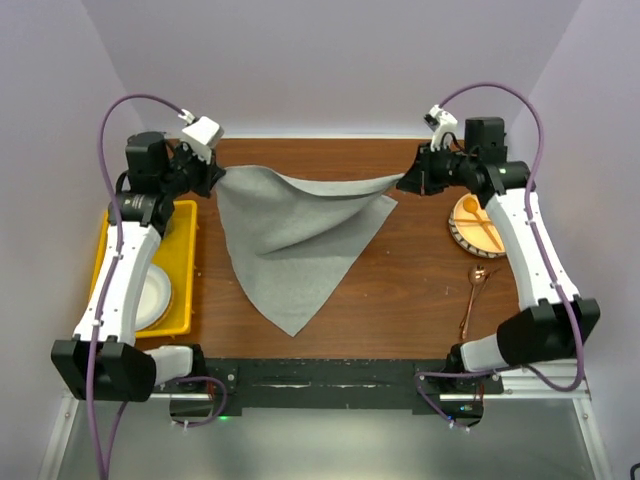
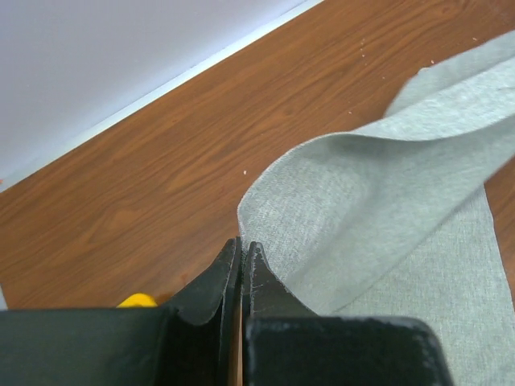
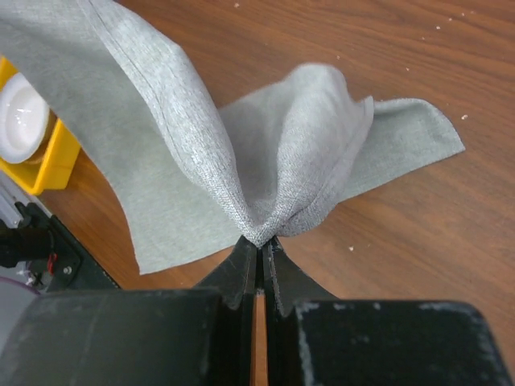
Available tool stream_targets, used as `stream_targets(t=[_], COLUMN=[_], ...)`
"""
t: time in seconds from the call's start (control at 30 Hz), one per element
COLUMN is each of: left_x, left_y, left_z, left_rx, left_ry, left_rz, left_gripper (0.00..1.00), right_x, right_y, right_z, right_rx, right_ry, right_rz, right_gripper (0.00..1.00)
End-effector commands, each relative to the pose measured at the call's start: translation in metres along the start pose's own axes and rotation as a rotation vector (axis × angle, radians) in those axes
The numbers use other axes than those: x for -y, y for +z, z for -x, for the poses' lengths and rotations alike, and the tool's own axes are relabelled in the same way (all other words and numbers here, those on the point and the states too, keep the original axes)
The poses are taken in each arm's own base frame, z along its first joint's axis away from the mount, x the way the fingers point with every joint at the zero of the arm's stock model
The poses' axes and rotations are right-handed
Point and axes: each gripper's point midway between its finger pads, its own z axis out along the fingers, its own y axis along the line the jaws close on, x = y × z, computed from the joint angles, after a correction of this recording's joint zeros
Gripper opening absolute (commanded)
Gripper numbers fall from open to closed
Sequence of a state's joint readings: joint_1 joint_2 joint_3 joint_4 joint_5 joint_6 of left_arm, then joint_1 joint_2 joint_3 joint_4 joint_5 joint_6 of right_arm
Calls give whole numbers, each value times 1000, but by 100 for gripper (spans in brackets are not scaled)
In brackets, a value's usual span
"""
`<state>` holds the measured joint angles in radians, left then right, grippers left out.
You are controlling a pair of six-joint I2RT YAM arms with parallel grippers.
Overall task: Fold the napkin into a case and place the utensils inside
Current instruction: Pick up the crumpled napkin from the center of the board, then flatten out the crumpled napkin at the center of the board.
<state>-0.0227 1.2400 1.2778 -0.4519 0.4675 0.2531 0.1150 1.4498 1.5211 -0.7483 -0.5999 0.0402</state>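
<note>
The light-grey napkin [image 1: 290,240] hangs stretched between my two grippers over the far half of the brown table, and its lower corner lies on the wood. My left gripper [image 1: 218,180] is shut on the napkin's left corner. In the left wrist view the napkin [image 2: 386,185] runs off to the right from the closed left gripper [image 2: 243,244]. My right gripper [image 1: 403,184] is shut on the right corner. In the right wrist view the napkin [image 3: 161,161] bunches at the right gripper [image 3: 259,243]. A copper spoon [image 1: 469,302] lies near the right arm.
A yellow tray [image 1: 190,270] holding a white plate [image 1: 155,295] sits at the table's left edge under the left arm. An orange dish [image 1: 462,235] with an orange spoon and fork [image 1: 485,228] stands at the right. The back wall runs close behind both grippers.
</note>
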Motion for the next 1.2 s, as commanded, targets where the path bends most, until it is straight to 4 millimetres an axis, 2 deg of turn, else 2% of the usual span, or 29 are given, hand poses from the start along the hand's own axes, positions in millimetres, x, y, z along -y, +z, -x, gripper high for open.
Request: stream_targets(t=[0.0,0.1,0.13,0.17,0.2,0.23,0.27,0.3,0.33,0.37,0.43,0.47,0.5,0.57,0.6,0.7,0.73,0.8,0.83,0.87,0.9,0.93,0.97,1.0,1.03,1.07,1.1,1.13,1.17], left_x=[-13,-24,-26,-31,-37,-42,-52,-68,-75,-87,-90,-87,-82,-78,-79,-72,-83,-63,-60,-50,-40,-38,-29,-22,-14,-3,9,20,30], left_y=[-5,14,21,39,48,56,52,79,84,92,74,71,55,30,17,-12,-11,-29,-13,-17,-6,16,12,22,37,37,42,46,45], left_z=[17,46,55,62,81,94,137,138,155,181,242,253,275,297,308,321,306,301,278,270,248,208,195,164,120,100,64,24,4], left_rx=[22,126,159,180,246,273,358,360,403,462,651,697,794,885,933,985,958,965,904,884,812,722,700,619,529,499,407,323,306], left_ry=[12,12,14,19,27,23,52,0,-8,-1,22,42,71,103,121,173,163,237,230,281,294,267,369,372,370,475,427,383,462], left_rz=[65,60,44,19,5,3,18,22,23,23,12,-4,-21,-5,12,30,48,-5,-33,-54,-120,-146,-154,-192,-238,-285,-354,-411,-456], left_gripper=[0,0,0,0,0,0,0,0,0,0,0,0,0,0,0,0,0,0,0,0,0,0,0,0,0,0,0,0,0], right_x=[-13,-5,12,11,17,36,27,29,33,31,31,18,16,12,-9,-32,-37,-43,-46,-31,-26,-28,-7,5,23,35,44,61,64], right_y=[-22,-20,-6,-9,-6,19,6,6,10,4,-9,-32,-48,-65,-100,-134,-138,-146,-140,-119,-107,-99,-64,-48,-19,-6,4,20,24], right_z=[28,74,84,115,130,136,175,191,205,239,272,301,314,331,338,341,339,330,324,308,297,283,249,228,179,152,126,73,47], right_rx=[107,218,220,286,309,287,375,402,426,508,615,736,805,928,1015,1104,1103,1087,1058,984,935,878,737,657,500,417,338,205,143], right_ry=[-17,-19,3,-33,-43,-22,-64,-76,-81,-120,-139,-186,-185,-214,-238,-285,-297,-331,-358,-342,-339,-378,-351,-365,-307,-301,-306,-240,-235], right_rz=[-25,-74,-116,-122,-141,-155,-154,-158,-162,-167,-179,-169,-183,-183,-179,-159,-154,-159,-144,-155,-154,-133,-131,-144,-133,-144,-154,-167,-161], right_gripper=[0,0,0,0,0,0,0,0,0,0,0,0,0,0,0,0,0,0,0,0,0,0,0,0,0,0,0,0,0])
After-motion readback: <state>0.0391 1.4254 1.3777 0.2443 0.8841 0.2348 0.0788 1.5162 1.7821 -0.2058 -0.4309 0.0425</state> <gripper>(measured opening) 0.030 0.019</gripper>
